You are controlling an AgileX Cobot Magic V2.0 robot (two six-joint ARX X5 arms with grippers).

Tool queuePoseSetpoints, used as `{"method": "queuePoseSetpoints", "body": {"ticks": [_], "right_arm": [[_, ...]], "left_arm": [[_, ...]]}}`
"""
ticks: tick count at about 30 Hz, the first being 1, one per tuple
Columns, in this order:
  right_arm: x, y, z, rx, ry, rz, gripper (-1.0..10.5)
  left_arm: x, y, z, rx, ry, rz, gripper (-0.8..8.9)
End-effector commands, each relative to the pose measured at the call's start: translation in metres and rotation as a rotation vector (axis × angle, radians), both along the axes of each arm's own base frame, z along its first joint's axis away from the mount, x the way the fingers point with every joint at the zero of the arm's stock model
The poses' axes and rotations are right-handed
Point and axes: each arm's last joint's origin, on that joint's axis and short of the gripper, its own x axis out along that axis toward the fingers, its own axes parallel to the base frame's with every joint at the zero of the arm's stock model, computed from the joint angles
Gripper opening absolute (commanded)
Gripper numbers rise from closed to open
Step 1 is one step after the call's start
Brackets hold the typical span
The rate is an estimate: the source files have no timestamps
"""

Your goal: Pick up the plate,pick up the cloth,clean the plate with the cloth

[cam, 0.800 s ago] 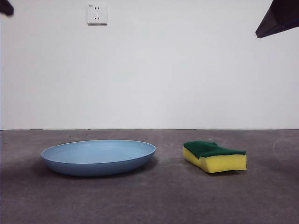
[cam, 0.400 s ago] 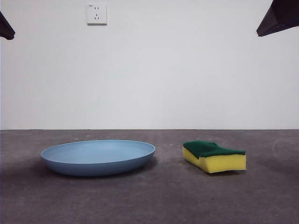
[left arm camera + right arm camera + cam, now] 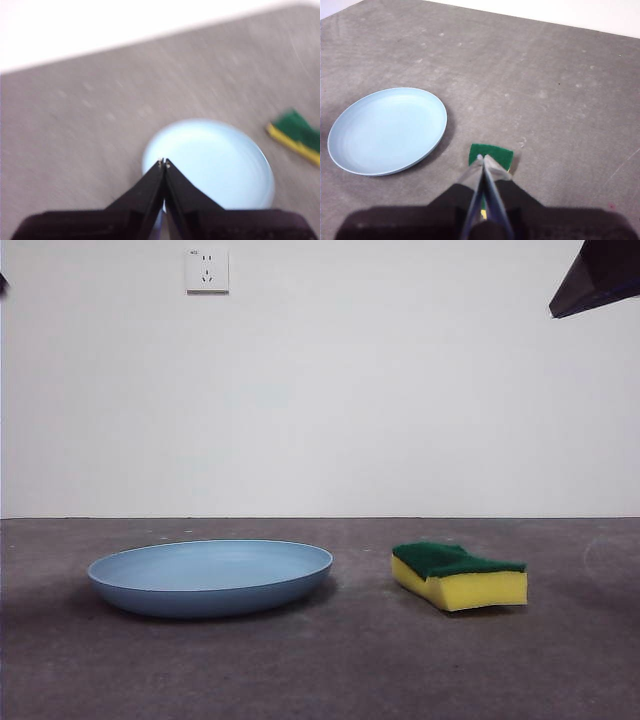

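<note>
The light-blue plate (image 3: 210, 577) lies flat on the grey table at the left. The cloth is a yellow sponge with a green top (image 3: 459, 575), lying to the plate's right. My left gripper (image 3: 164, 163) is shut and empty, high above the plate (image 3: 212, 165); the sponge (image 3: 297, 136) shows off to one side. My right gripper (image 3: 482, 158) is shut and empty, high above the sponge (image 3: 491, 154), with the plate (image 3: 387, 130) beside it. In the front view, one arm shows only as a black tip (image 3: 600, 278) at the top right corner.
A white wall with a socket (image 3: 207, 270) stands behind the table. The grey table top (image 3: 320, 670) stretches around both things.
The black tip at the front view's top left corner has moved almost out of view. The plate, the sponge and the top right tip have not moved.
</note>
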Motion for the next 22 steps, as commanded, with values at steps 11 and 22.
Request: {"method": "queuePoseSetpoints", "body": {"ticks": [11, 22], "right_arm": [[0.0, 0.0, -0.001, 0.009, -0.001, -0.005, 0.0], [0.0, 0.0, -0.001, 0.009, -0.001, -0.005, 0.0]], "left_arm": [[-0.007, 0.031, -0.086, -0.053, -0.159, 0.183, -0.01], [-0.009, 0.039, -0.131, -0.037, -0.126, 0.259, -0.01]]}}
